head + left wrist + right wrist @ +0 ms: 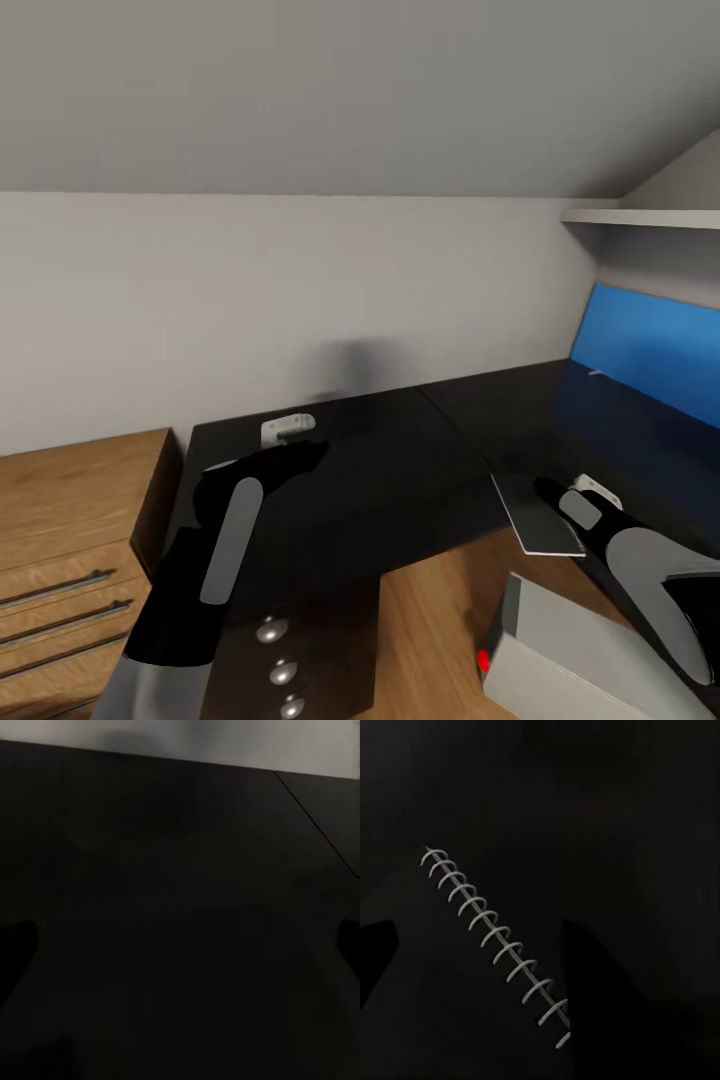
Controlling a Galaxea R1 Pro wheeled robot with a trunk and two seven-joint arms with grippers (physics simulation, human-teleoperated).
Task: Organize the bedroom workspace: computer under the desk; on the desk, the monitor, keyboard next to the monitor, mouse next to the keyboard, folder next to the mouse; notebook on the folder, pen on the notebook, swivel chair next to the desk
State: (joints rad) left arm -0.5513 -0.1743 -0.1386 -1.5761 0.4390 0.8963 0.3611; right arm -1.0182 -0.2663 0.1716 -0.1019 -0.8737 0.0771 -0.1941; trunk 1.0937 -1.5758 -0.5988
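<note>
The black-topped L-shaped desk fills the middle of the head view, with its blue back panel at the right. A dark notebook with a pale page edge sits at the desk's inner edge; its wire spiral shows close up in the right wrist view. My right gripper is directly over it, one fingertip far out at the side, so it looks open. My left gripper hovers open over bare desk top. The light grey computer with its red dot stands on the floor below the right arm.
A low light-wood cabinet with long handles stands left of the desk. The desk's drawer unit with round knobs is below my left arm. A white shelf hangs at the upper right. A tiny white sliver lies by the blue panel.
</note>
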